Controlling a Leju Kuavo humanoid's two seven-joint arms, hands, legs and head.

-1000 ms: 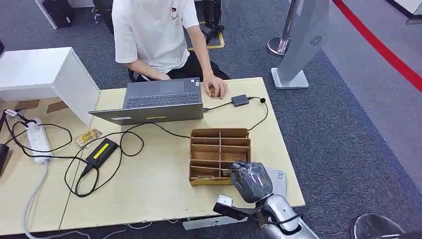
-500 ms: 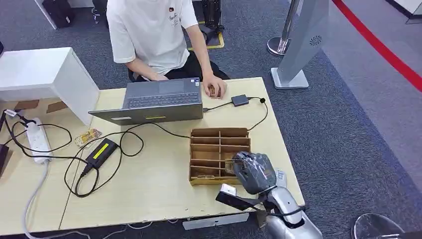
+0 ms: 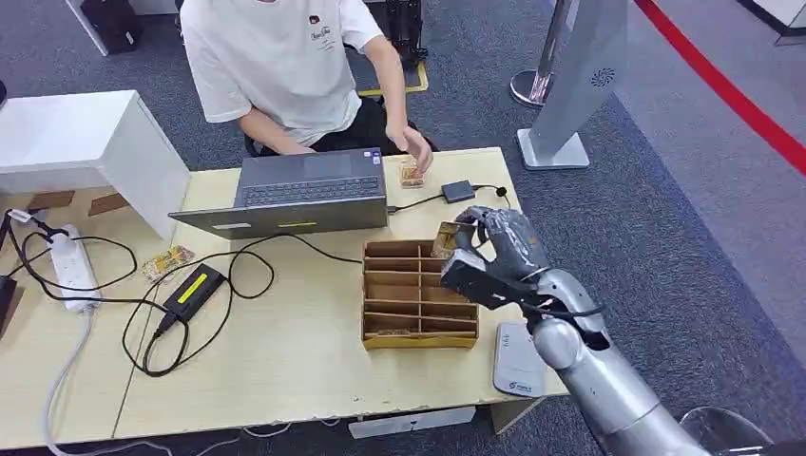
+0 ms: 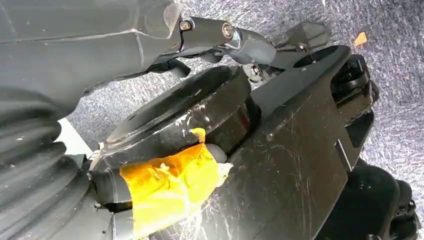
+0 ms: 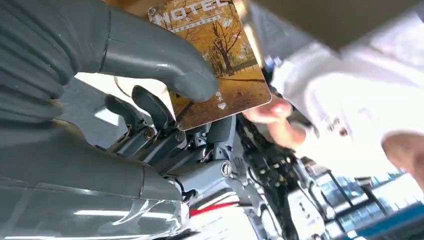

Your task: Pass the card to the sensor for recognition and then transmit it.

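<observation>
- Lifted out of the cardboard divider box (image 3: 419,294), the card (image 3: 445,239) now hangs above the box's far edge, where a second ago the right hand (image 3: 494,249) was low at the box's near right corner.
- Right wrist view: the card (image 5: 218,60) carries an autumn-tree picture and the word HOTEL, pinned by the thick grey thumb (image 5: 165,65) against the darker fingers (image 5: 150,107) behind it; so the right hand holds the card.
- With the arm raised, a pale grey sensor pad (image 3: 519,358) lies uncovered at the table's (image 3: 285,361) near right corner.
- Beyond the card, a small black reader (image 3: 458,191) sits near the table's far edge, cabled to the laptop (image 3: 302,193).
- At the far edge the person (image 3: 285,66) has shifted a little; their hand (image 3: 413,152) is now raised over a small object beside the laptop.
- Left hand (image 4: 75,130): the left wrist view is too close to tell its state.
</observation>
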